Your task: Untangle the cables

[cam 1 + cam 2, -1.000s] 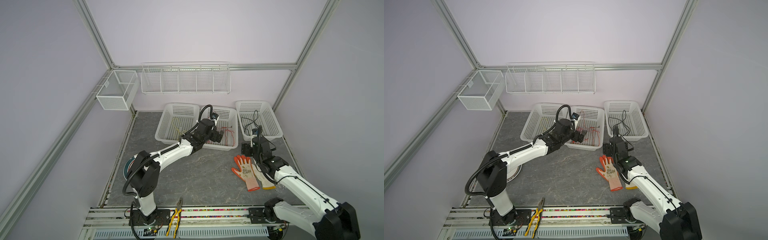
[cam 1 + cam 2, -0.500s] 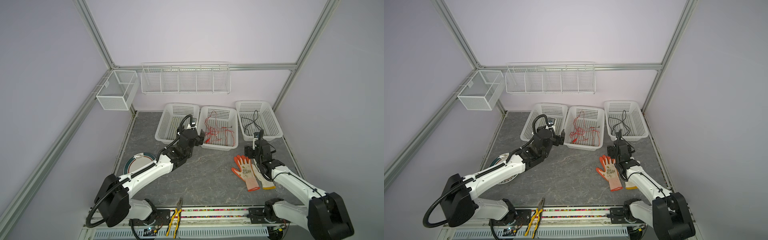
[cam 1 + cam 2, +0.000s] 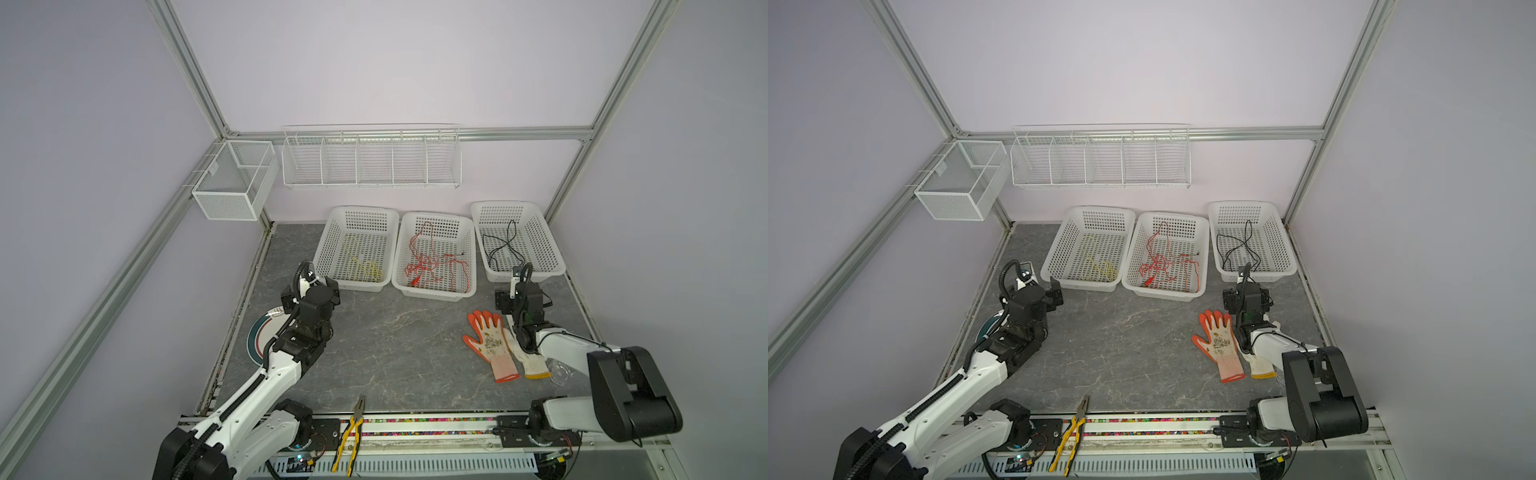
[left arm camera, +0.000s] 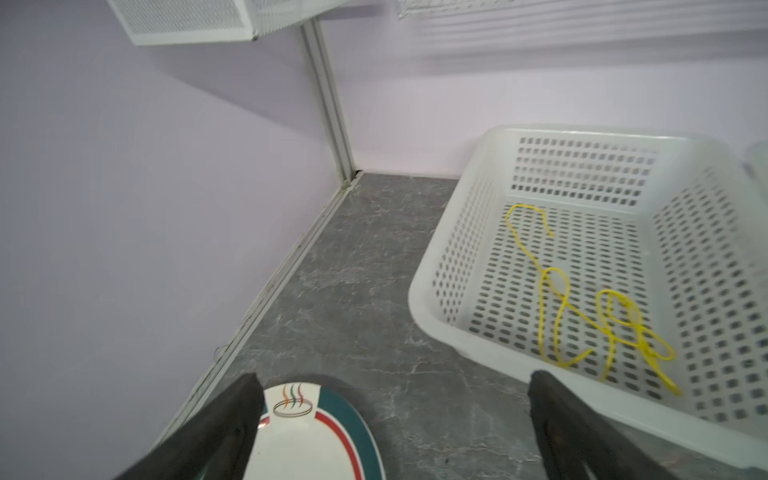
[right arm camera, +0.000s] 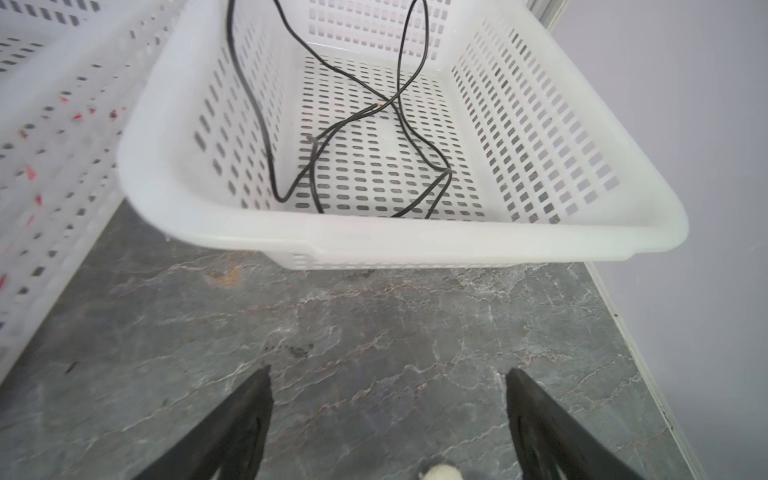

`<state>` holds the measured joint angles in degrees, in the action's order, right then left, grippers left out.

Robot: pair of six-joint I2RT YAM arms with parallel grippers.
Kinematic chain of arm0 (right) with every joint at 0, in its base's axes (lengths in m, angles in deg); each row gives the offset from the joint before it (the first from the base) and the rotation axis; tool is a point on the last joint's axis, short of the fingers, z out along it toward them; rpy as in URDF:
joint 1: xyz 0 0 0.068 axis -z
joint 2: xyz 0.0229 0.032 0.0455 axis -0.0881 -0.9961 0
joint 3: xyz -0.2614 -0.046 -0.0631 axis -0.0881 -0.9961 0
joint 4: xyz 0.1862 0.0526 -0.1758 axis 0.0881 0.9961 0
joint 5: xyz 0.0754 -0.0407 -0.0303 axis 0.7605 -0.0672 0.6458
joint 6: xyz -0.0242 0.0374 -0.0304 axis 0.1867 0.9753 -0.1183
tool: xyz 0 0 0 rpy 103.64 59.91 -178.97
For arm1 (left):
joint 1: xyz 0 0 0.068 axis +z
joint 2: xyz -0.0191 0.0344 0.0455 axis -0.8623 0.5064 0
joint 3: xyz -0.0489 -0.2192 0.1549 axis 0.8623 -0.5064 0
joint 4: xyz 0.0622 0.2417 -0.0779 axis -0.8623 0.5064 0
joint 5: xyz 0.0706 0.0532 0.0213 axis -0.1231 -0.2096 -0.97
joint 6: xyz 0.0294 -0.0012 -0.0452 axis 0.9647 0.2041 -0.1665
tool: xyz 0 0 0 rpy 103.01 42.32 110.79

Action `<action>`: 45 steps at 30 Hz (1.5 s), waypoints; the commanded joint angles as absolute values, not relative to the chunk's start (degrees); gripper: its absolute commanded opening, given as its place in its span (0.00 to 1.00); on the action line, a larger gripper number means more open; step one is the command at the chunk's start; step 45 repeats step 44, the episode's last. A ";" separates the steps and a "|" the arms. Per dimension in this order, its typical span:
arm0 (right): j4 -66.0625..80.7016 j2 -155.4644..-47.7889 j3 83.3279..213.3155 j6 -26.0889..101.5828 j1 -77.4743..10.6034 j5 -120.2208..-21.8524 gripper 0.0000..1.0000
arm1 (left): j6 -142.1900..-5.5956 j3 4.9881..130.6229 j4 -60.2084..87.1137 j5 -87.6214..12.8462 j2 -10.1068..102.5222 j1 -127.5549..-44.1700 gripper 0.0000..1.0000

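The cables lie sorted in three white baskets at the back in both top views. Yellow cables [image 3: 365,266] [image 4: 582,316] fill the left basket [image 3: 328,249], red cables [image 3: 432,266] the middle basket [image 3: 434,293], and black cables [image 3: 505,245] [image 5: 332,137] the right basket [image 3: 557,257]. My left gripper [image 3: 311,291] [image 4: 392,380] hovers open and empty in front of the left basket, over a plate's edge. Just short of the right basket's front rim, my right gripper [image 3: 521,297] [image 5: 388,374] stands open above bare table, holding nothing.
A white plate with green and red bands [image 3: 259,336] [image 4: 316,436] lies under the left arm. Two work gloves [image 3: 490,340] rest beside the right arm. Yellow-handled pliers [image 3: 353,428] lie at the front edge. A wire rack [image 3: 370,158] and mesh box [image 3: 232,183] hang on the walls.
The left arm has pulled back from the middle basket toward the front left and now sits over the plate. The right arm has drawn back slightly from the right basket. Both grippers stayed open.
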<state>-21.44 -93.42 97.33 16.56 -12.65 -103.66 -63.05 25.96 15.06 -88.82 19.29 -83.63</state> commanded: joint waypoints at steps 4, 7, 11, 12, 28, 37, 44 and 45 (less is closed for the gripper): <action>-43.58 -100.23 92.65 16.69 -8.38 -93.40 0.89 | -62.64 18.81 3.21 -86.37 21.83 -77.15 0.99; -44.68 -101.80 92.48 16.88 -7.31 -90.15 0.89 | -59.91 14.04 -7.16 -83.02 23.21 -75.03 0.99; -43.44 -101.44 92.76 17.09 -7.05 -89.67 0.89 | -60.75 10.30 -18.44 -80.12 27.37 -70.71 0.99; -42.67 -101.30 93.02 17.15 -7.06 -89.55 0.89 | -60.50 9.90 -21.23 -79.60 28.99 -69.71 1.00; -41.32 -101.43 93.83 18.03 -5.84 -87.56 0.89 | -56.81 12.38 -45.39 -75.58 52.89 -69.23 1.00; -41.15 -101.50 93.92 18.03 -5.76 -87.40 0.89 | -58.91 17.61 -36.90 -73.57 53.56 -66.60 0.99; -40.83 -101.46 94.09 18.20 -5.35 -86.63 0.89 | -58.91 17.64 -36.90 -73.53 53.57 -66.60 0.99; -40.83 -101.46 94.09 18.20 -5.35 -86.63 0.89 | -58.91 17.64 -36.90 -73.53 53.57 -66.60 0.99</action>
